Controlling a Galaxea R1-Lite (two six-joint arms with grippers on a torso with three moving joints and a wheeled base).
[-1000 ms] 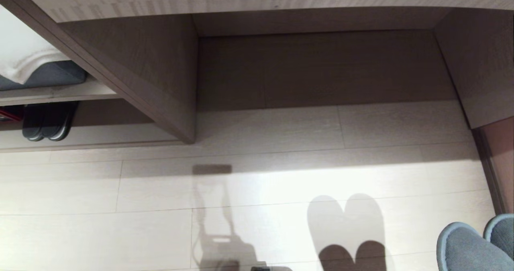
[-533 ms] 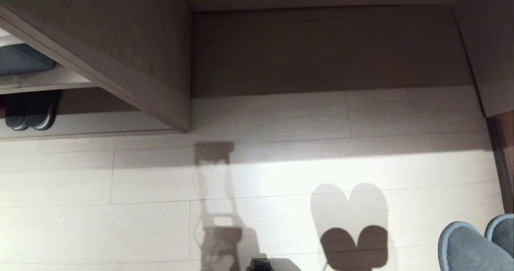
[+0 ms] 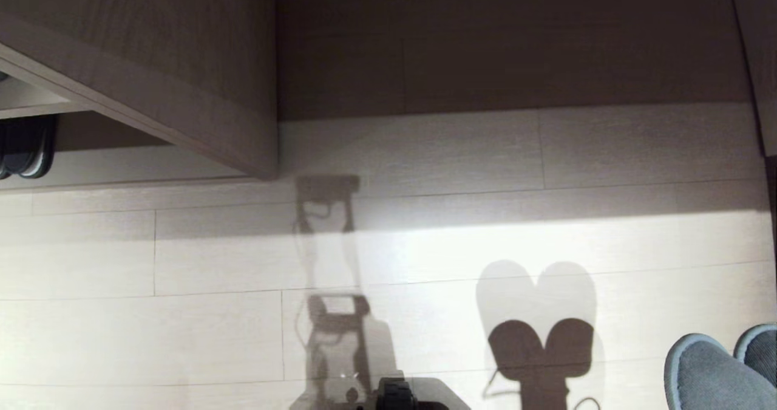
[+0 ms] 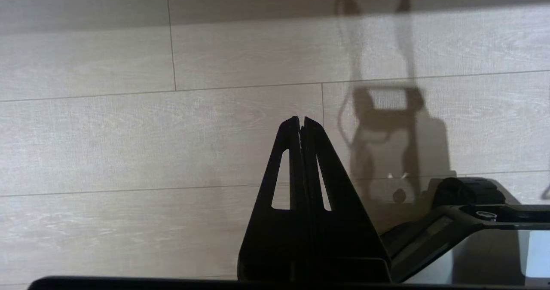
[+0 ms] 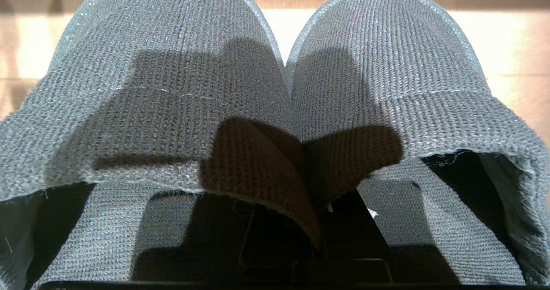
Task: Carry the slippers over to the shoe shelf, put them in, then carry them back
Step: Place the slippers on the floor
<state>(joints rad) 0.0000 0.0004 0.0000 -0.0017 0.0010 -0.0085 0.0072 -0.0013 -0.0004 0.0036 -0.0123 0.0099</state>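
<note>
A pair of grey knit slippers [image 5: 275,88] hangs side by side, toes pointing away, with my right gripper [image 5: 318,238] shut on their inner edges; its fingers are mostly hidden under the fabric. In the head view the slippers [image 3: 710,373] show at the lower right corner, above the pale floor. The shoe shelf [image 3: 109,170] is at the far left, only its pale bottom board and an upper board showing. Over bare floor, my left gripper [image 4: 300,120] is shut and holds nothing.
A chunkier dark pair with a pale sole line [image 3: 24,152] stands in the shelf. A slanted desk side panel [image 3: 182,118] separates it from the tall dark recess [image 3: 485,45]. Another panel [image 3: 753,64] closes the right. My base [image 3: 394,395] shows at the bottom.
The whole head view has slid upward and spread outward, so the camera has tilted down; the desk top has left the picture. The slippers keep their place in my right gripper.
</note>
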